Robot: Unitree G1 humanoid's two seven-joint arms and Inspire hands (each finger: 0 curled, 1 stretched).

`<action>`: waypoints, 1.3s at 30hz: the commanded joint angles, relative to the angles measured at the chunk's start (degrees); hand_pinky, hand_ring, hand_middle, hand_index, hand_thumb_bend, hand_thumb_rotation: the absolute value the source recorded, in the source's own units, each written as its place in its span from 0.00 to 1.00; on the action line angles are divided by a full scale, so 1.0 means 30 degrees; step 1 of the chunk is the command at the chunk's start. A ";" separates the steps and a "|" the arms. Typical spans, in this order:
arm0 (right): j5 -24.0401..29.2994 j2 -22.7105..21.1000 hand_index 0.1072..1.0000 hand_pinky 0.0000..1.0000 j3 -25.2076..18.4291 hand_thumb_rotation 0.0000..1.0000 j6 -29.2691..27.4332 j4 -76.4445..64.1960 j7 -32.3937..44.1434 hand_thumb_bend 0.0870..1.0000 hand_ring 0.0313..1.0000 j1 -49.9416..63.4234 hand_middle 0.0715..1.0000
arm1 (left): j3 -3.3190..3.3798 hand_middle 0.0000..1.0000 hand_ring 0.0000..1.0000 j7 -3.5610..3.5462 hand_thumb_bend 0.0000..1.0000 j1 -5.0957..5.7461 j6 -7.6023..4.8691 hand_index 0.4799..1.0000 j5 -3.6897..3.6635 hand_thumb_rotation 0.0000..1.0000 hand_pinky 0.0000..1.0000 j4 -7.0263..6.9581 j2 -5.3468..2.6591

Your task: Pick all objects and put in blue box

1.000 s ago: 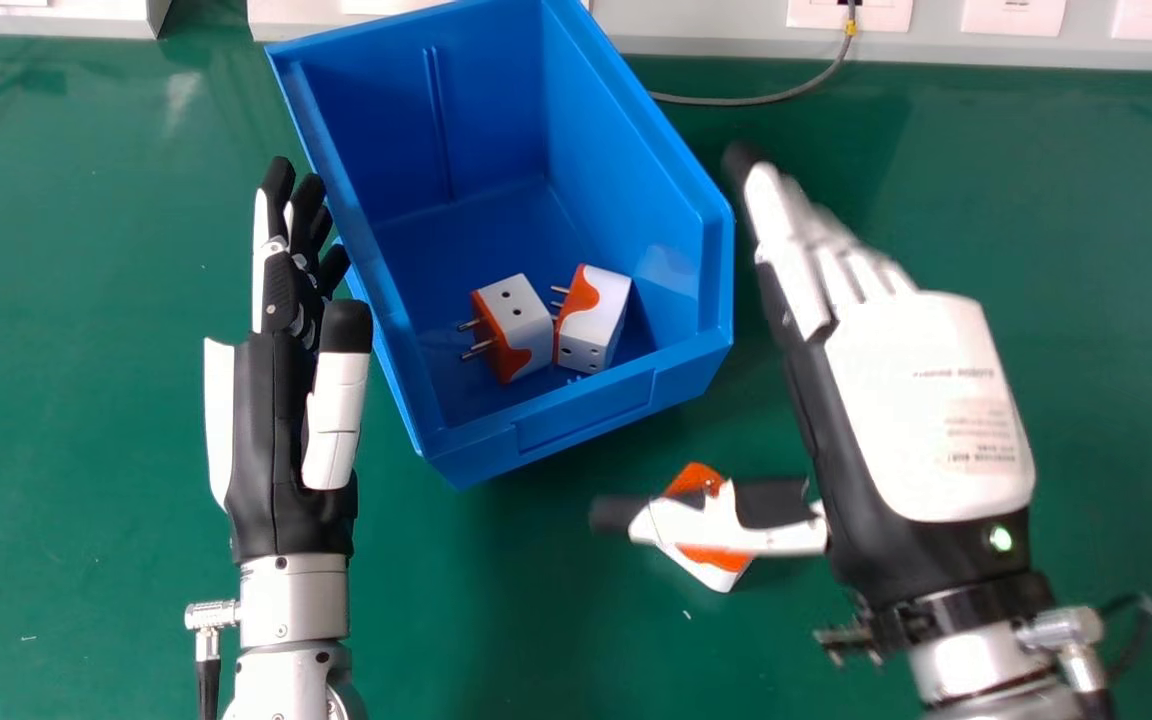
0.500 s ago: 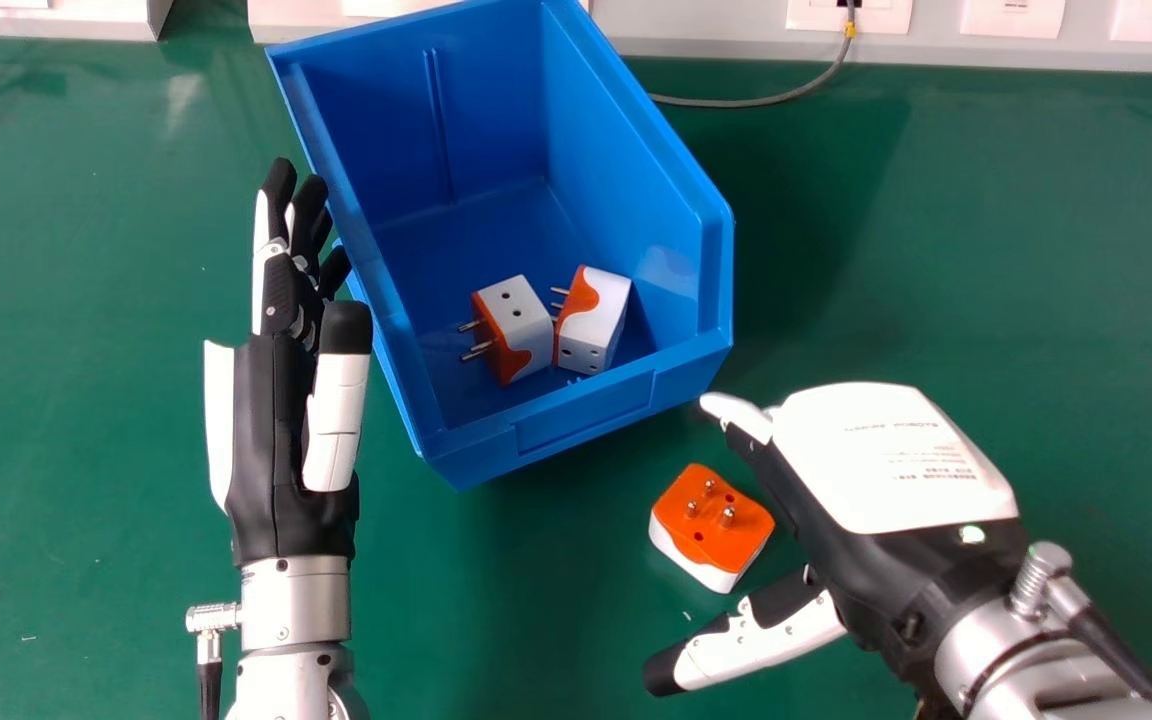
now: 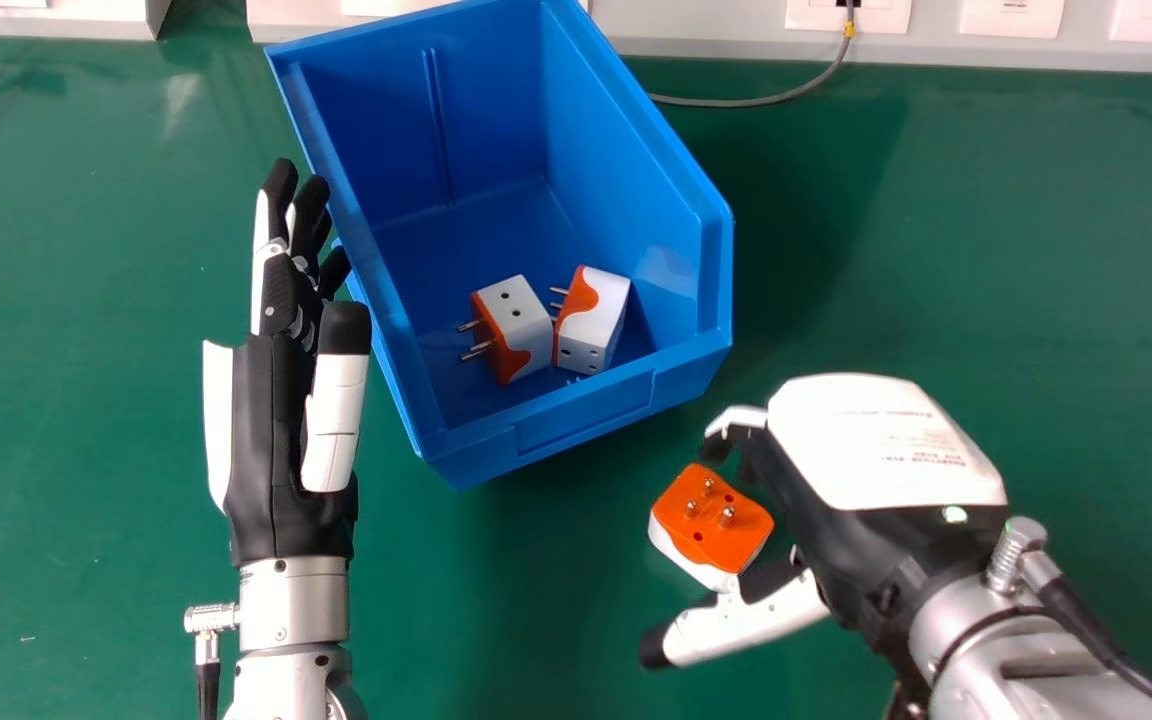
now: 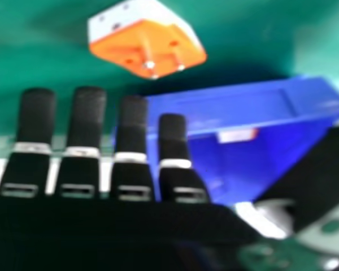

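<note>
Orange over white — a plug adapter [image 3: 721, 545], pins up on the green table [image 3: 536, 620].
Three round metal pins stand on its orange face, with the white casing showing below a curved edge; it lies near the blue box [image 3: 456, 452], between the thumb and fingers of the right hand [image 3: 881, 440] — partly closed.
</note>
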 commanded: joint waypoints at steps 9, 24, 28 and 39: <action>-0.0894 0.1179 0.70 0.41 -0.0056 0.41 0.0648 0.2398 -0.2167 0.90 0.50 -0.1110 0.60 | -0.0163 0.96 0.97 -0.0135 0.93 0.0007 0.0021 0.94 0.0000 0.92 0.94 -0.0562 -0.0037; -0.2457 0.1425 0.73 0.47 0.0244 0.42 0.1502 0.5393 -0.2567 0.92 0.55 -0.3406 0.64 | -0.0138 0.97 0.97 -0.0193 0.93 0.0000 -0.0001 0.94 -0.0057 0.92 0.94 -0.0558 -0.0077; -0.2392 0.1225 0.73 0.46 0.0344 0.42 0.1653 0.6379 -0.3236 0.93 0.54 -0.3873 0.64 | -0.0137 0.97 0.97 -0.0195 0.93 0.0004 0.0023 0.94 -0.0075 0.92 0.94 -0.0583 -0.0110; -0.0903 0.1116 0.71 0.40 0.0431 0.41 0.2463 1.0090 -0.5135 0.98 0.49 -0.5110 0.61 | -0.0119 0.97 0.97 -0.0283 0.93 -0.0099 -0.0119 0.94 -0.0169 0.91 0.94 -0.0421 -0.0076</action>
